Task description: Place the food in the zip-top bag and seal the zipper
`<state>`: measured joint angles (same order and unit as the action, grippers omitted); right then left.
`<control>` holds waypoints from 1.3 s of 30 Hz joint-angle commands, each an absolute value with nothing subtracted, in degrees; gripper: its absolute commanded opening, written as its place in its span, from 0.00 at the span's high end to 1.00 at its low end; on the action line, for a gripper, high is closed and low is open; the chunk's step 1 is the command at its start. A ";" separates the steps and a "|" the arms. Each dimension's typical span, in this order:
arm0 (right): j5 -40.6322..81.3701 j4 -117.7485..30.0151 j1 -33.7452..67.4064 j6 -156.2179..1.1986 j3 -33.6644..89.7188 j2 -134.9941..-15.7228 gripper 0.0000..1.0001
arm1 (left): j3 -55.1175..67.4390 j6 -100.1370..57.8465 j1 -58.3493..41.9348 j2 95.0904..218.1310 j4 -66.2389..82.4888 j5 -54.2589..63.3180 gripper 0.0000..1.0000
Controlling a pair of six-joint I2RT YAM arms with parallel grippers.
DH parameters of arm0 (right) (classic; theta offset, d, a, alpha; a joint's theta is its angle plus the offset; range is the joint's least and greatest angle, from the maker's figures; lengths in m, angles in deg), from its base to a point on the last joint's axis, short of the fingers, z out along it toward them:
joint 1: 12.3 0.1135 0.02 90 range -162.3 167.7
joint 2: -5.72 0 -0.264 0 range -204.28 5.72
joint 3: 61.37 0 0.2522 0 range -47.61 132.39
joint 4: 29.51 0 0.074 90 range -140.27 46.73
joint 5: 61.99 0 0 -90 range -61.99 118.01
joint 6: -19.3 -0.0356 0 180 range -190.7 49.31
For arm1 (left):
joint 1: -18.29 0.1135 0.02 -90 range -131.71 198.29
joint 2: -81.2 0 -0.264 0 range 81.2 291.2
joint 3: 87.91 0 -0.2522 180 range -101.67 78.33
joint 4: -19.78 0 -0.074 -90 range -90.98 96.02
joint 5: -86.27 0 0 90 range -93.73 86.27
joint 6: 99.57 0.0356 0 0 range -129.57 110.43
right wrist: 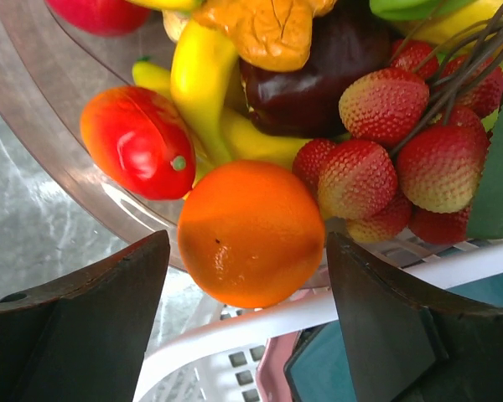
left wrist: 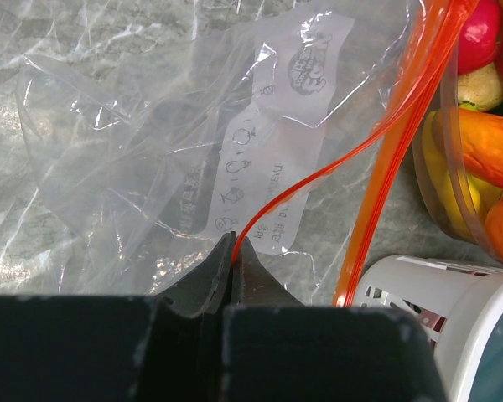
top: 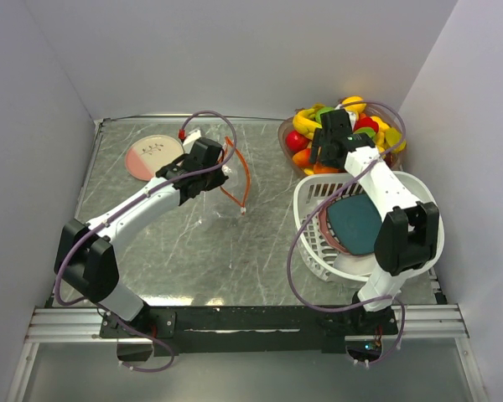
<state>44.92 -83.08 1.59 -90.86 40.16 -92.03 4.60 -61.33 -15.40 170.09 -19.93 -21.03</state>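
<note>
My left gripper (left wrist: 235,249) is pinching the orange-red zipper (left wrist: 318,174) of the clear, crinkled zip-top bag (left wrist: 142,142), which lies mid-worktop (top: 260,251) with its mouth gaping. My right gripper (right wrist: 247,244) stands spread either side of a glossy orange (right wrist: 251,209) among toy fruit in the clear bowl (right wrist: 42,126).

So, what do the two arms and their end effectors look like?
Both the left arm and right arm have white links with black joint housings, and a thin purplish cable loops along each. The left end effector and right end effector have matte black, wedge-shaped fingers.
</note>
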 commanded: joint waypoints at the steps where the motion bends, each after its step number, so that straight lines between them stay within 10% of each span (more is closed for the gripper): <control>1: 46.38 -84.48 2.21 -89.42 41.51 -92.80 0.15 | 3.45 -60.81 -15.63 169.45 -18.85 -20.69 0.99; 12: 46.91 -85.72 3.00 -88.54 42.04 -95.79 0.15 | 3.45 -60.89 -15.63 169.36 -19.29 -20.87 0.99; 24: 48.84 -86.25 2.91 -89.77 44.24 -94.04 0.64 | 3.18 -60.37 -15.63 169.27 -19.56 -20.78 0.99; 39: 51.30 -85.64 2.91 -91.44 45.91 -88.76 0.75 | 2.05 -58.61 -15.63 170.15 -19.11 -18.85 0.99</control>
<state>48.65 -85.82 2.84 -90.49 42.41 -93.76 4.60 -60.15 -15.40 170.09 -19.96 -20.05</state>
